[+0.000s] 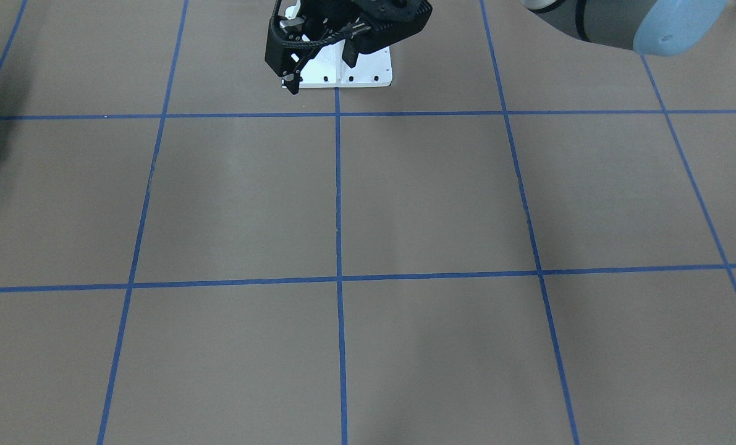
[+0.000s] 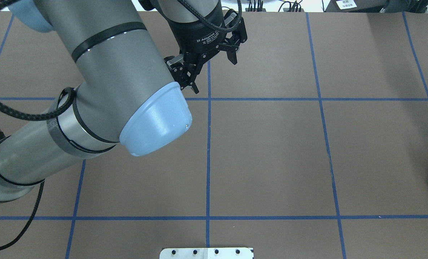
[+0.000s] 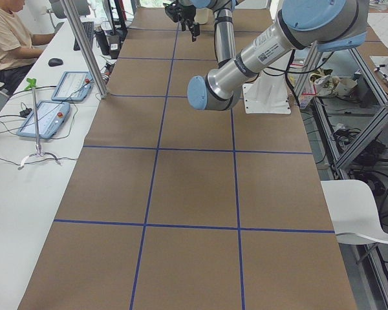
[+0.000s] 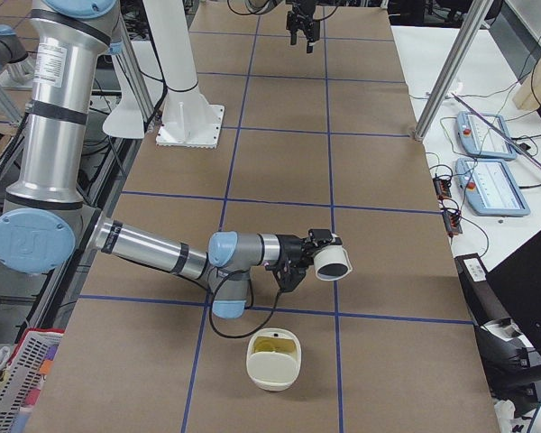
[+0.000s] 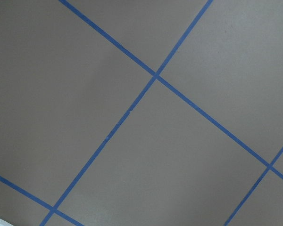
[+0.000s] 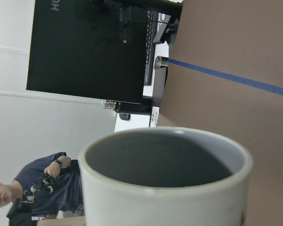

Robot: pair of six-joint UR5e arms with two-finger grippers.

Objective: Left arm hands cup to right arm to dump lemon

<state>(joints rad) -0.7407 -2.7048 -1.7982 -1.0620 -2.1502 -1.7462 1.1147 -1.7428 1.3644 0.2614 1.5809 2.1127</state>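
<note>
The white cup hangs above the table, tipped on its side, at the end of my right gripper. In the right wrist view the cup fills the bottom of the frame. Its grey inside looks empty, and the fingers are hidden behind it. The yellowish lemon lies in a cream bowl just below and in front of the cup. My left gripper hovers open and empty far off over the table's middle, near the white base plate. The left gripper also shows at the top of the front view.
The brown table carries a grid of blue tape lines. My left arm's blue-capped elbow juts over the table. A person sits at the side desk with tablets. Another person and a dark monitor stand beyond the table's end.
</note>
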